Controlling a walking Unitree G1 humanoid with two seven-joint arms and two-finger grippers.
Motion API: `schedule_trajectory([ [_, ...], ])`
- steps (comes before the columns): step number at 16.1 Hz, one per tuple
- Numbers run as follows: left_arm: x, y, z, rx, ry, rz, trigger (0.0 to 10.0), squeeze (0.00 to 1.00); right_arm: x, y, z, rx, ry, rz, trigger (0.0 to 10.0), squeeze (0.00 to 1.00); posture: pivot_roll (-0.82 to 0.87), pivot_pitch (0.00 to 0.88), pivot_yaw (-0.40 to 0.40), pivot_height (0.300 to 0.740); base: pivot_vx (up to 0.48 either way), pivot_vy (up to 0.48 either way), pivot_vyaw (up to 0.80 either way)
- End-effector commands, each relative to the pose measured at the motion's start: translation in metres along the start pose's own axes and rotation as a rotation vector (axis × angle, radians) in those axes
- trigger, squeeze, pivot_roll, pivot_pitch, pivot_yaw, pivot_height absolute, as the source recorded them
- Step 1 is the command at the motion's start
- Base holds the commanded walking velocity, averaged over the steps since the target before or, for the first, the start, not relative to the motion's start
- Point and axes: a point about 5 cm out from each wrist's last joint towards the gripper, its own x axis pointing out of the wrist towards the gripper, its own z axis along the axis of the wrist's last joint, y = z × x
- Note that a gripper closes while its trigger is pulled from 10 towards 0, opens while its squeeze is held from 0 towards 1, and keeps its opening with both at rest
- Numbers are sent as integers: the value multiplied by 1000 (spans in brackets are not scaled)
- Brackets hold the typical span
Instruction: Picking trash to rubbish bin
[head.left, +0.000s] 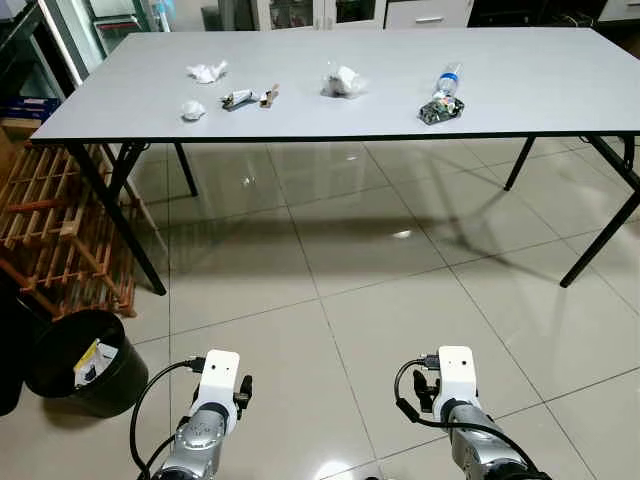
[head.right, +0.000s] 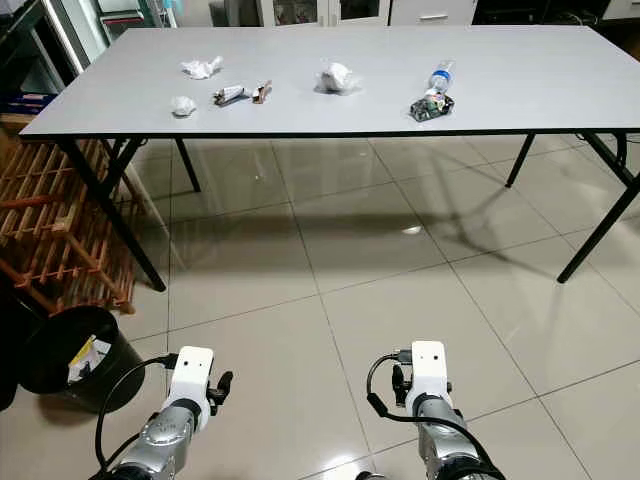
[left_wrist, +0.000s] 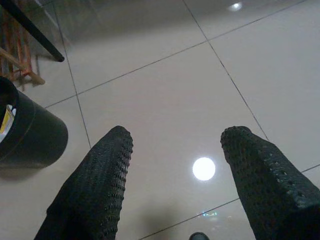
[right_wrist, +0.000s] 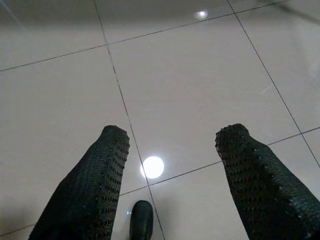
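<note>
Standing back from a long grey table (head.left: 520, 90), well apart from it across shiny floor tiles (head.left: 380, 300). Both arms held low and forward, nothing in either. Left gripper (left_wrist: 172, 165) released, fingers spread wide over bare tile; right gripper (right_wrist: 170, 165) likewise spread and empty.

Trash scattered along the near half of the tabletop. Far left: a crumpled white tissue (head.left: 206, 72). Nearer the edge, a smaller paper wad (head.left: 193, 111). Just right of that, a twisted wrapper (head.left: 238, 99) with a small brown scrap (head.left: 269, 96) beside it. Toward the middle, a crinkled clear plastic bag (head.left: 342, 82). Further right, a plastic bottle (head.left: 448, 80) lying on its side, touching a dark crushed packet (head.left: 440, 110) at its near end.

Black rubbish bin (head.left: 85, 362) on the floor at near left, beside a wooden rack (head.left: 50, 220) and close to the left arm; some yellow and white litter already inside.

Judging from looks: all of it light. Tissue and wad soft, likely to squash flat, so best pinched across the bulk from above. Wrapper and packet thin and probably slippery; better gripped at a raised fold than at a flat edge. Bag flimsy, liable to slide; best seized at its bunched centre. Bottle smooth, round, apt to roll; best clamped across the middle of the body, fingers square to its length. Cannot tell whether the bottle holds any liquid.
</note>
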Motion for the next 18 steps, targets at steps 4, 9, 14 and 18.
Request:
schedule_trajectory([
  [4, 0, 2, 0, 5, 12, 10, 10000, 0, 0, 1, 0, -6, 1, 3, 10000, 0, -53, 36, 39, 740, 230, 0, 0],
  [9, 7, 0, 24, 29, -80, 11, 10000, 0, 5, -4, 27, 16, -106, -22, 10000, 0, -52, 35, 38, 740, 120, 0, 0],
  [14, 13, -2, 155, -12, -553, 1, 10000, 0, 1, -10, 160, 39, -621, -35, 10000, 0, -59, 43, 39, 740, 0, 0, 0],
  [18, -6, 5, 221, -23, -817, 21, 10000, 0, -23, -18, 221, 49, -878, -59, 10000, 0, -59, 51, 42, 740, 0, 0, 0],
])
